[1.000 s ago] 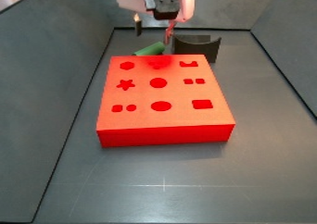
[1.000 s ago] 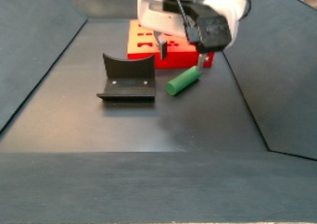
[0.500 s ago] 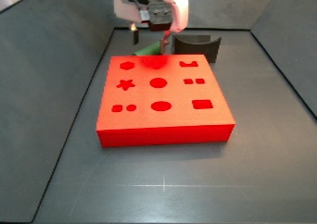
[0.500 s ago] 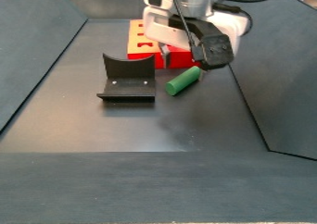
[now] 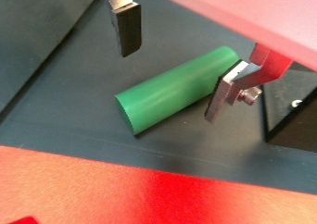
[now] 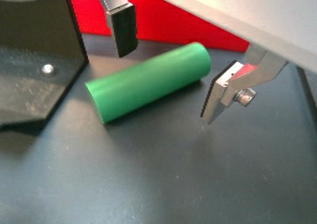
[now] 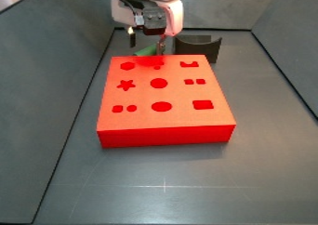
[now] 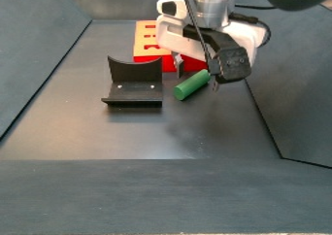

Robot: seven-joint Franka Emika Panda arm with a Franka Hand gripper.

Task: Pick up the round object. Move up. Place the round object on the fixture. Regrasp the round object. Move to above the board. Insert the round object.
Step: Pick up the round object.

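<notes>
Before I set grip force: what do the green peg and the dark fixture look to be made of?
Round object, lying on the floor between the open gripper fingers: probably plastic, matte, evenly green, smooth. Fixture: dark matte bracket with a screw showing, plastic or coated metal; cannot tell which.

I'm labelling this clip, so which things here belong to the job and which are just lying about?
Part of the job:
- green round object, lying on the floor between the open pincer fingers
- dark fixture, beside it
- red board

Just lying about:
- nothing else shows on the dark floor
</notes>
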